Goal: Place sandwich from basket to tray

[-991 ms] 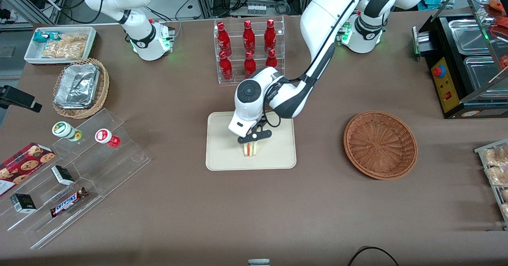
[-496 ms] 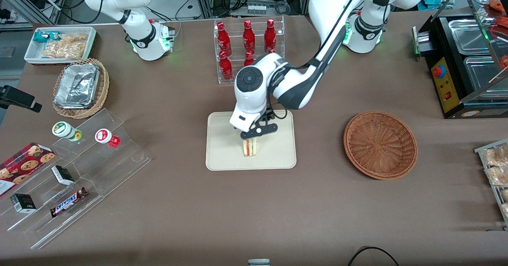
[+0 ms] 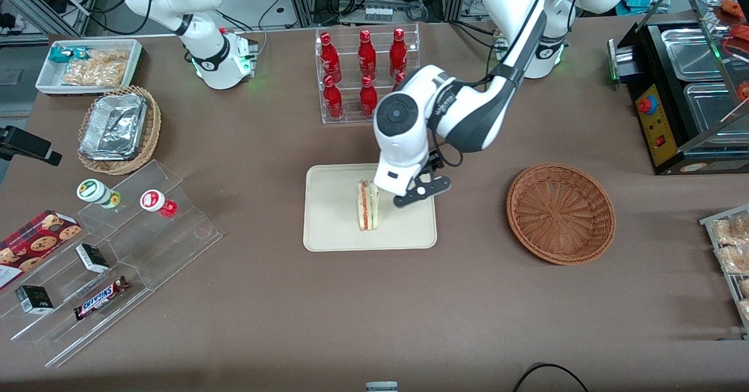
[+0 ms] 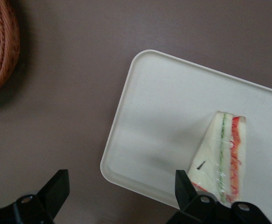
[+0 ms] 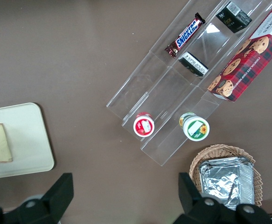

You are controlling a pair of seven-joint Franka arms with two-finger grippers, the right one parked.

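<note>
I can read "SNICKERS" on the brown candy bar (image 5: pixel 185 35) lying on the clear stepped display stand (image 5: pixel 163 88), near the desk's edge at the parked arm's end. I see printing on the red cookie box (image 5: pixel 247 60) and the two round lids (image 5: pixel 144 125), but cannot read it.

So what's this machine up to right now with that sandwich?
The working arm has set a sandwich on the tray. At this moment the sandwich lies on the tray, untouched. The end effector is open and hangs above the tray's edge beside the sandwich, on the side toward the basket. The basket holds nothing, so the placing looks done.
</note>
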